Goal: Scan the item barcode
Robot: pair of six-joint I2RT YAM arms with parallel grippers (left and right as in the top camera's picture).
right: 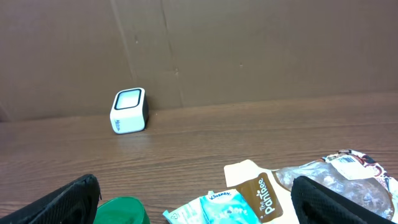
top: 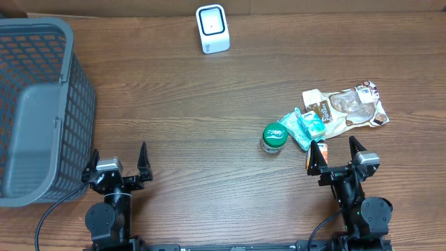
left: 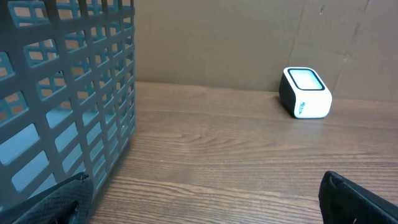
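Your left claw (top: 118,156) and right claw (top: 334,150) sit spread wide and empty at the tabletop's (top: 209,104) near edge. Just beyond the right one lie a green-lidded jar (top: 274,137), teal packet (top: 304,127) and snack bag (top: 346,108). The white scanner (top: 212,28) stands at the far edge, and a grey basket (top: 77,104) is beside the left.

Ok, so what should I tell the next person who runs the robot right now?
Left fingers: open, empty, beside the basket.
Right fingers: open, empty, at the near side of the items.
Green-lidded jar, teal packet and snack bag lie together on the right of the table. The scanner stands at the far edge.
Done: nothing picked up or scanned.
Left: grab an item and show its barcode to the scanner.
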